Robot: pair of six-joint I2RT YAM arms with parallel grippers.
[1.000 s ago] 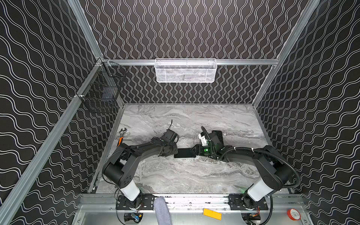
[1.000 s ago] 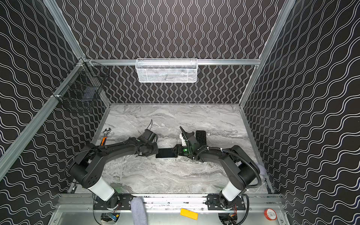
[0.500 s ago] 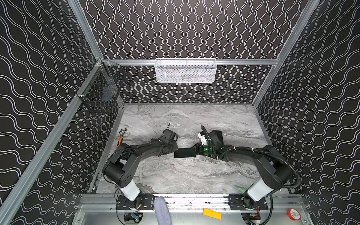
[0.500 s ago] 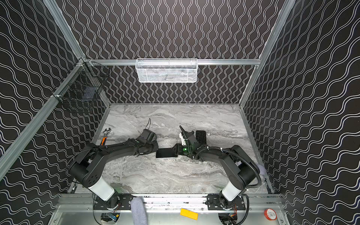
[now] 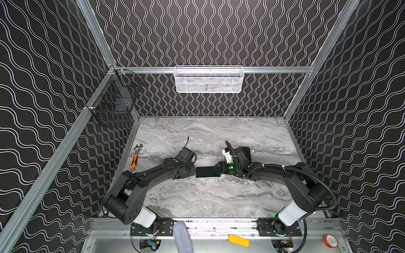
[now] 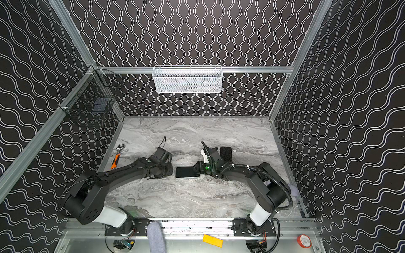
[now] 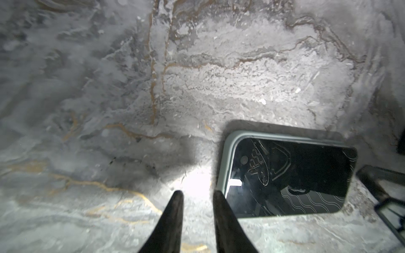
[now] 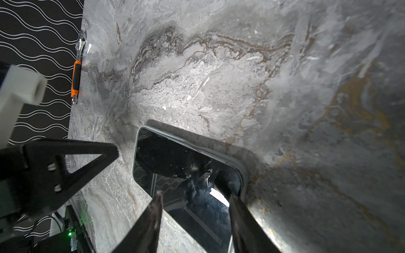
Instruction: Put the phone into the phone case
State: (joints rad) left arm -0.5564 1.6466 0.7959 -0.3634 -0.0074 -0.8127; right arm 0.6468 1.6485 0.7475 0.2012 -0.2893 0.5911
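The phone (image 5: 207, 172) (image 6: 187, 172) lies flat, dark screen up, mid-table between both arms. A pale grey-green rim, the phone case (image 7: 222, 166), runs round the phone (image 7: 295, 175) at its left end and along its long sides. My left gripper (image 5: 192, 170) (image 7: 197, 192) sits at the phone's left end, open by a narrow gap with only marble between its fingers; one fingertip touches the case corner. My right gripper (image 5: 219, 169) (image 8: 196, 195) points down over the phone's (image 8: 175, 157) right end. It is open, with screen showing between its fingers and one tip at the rim.
An orange-handled wrench (image 5: 135, 156) (image 8: 76, 74) lies by the left wall. A flat black rounded slab (image 6: 225, 153) lies behind the right wrist. On the back rail hangs a white mesh basket (image 5: 208, 80), and a black wire basket (image 5: 114, 105) hangs at the left corner.
Half a second ago the left gripper stood further right, over the phone's left end, and the phone lay level. The gripper has now drawn back a little to the left and the phone still lies level. The right arm has not moved.
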